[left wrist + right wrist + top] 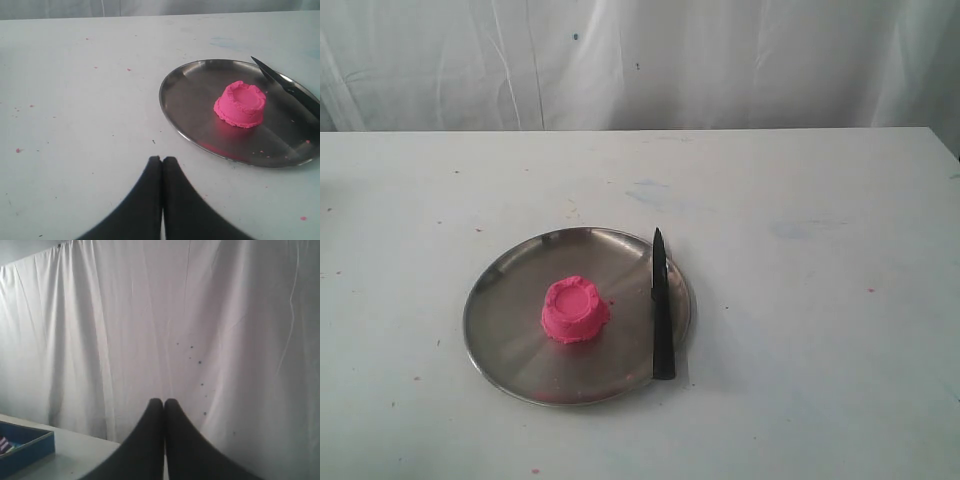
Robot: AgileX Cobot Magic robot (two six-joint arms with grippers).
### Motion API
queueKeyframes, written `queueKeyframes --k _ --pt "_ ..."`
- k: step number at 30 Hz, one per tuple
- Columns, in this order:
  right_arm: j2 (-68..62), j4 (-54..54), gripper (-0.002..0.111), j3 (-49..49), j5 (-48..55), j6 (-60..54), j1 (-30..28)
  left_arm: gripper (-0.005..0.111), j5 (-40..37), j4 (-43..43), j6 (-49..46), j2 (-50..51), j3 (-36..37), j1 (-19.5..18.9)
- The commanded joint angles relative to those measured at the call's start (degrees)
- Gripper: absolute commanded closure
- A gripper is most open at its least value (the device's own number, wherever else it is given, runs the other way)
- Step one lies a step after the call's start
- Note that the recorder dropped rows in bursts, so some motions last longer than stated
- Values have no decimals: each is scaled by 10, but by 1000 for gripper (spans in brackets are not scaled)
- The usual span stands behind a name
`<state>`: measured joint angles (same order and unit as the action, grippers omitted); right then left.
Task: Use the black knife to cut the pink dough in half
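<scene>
The pink dough point(574, 310) is one whole cupcake-shaped lump with a dented top, sitting near the middle of a round steel plate point(505, 325). The black knife point(661, 310) lies along the plate's right rim, tip pointing away, handle end over the near rim. In the left wrist view the pink dough point(241, 104) and the black knife point(289, 89) lie on the steel plate point(190, 107), well away from my left gripper point(162, 159), which is shut and empty above bare table. My right gripper point(163, 401) is shut and empty, facing a white curtain. Neither gripper shows in the exterior view.
Small pink crumbs point(18, 150) dot the white table. A white curtain point(640, 60) hangs behind the table's far edge. A blue tray point(25, 447) sits at the edge of the right wrist view.
</scene>
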<state>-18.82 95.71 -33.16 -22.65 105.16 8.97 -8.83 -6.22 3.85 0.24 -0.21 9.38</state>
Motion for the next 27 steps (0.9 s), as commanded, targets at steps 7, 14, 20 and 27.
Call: queueKeyframes --k 7,14,20,27 --pt "-138 42 108 -116 48 -79 -4 107 2 -1 0 -2 2 -2" --pt "-216 42 108 -140 81 -105 -4 107 2 -1 0 -2 2 -2" --pt "-267 42 108 -130 104 -71 -4 107 2 -1 0 -2 2 -2" --pt "-325 -83 108 -67 96 -189 -4 107 2 -1 0 -2 2 -2"
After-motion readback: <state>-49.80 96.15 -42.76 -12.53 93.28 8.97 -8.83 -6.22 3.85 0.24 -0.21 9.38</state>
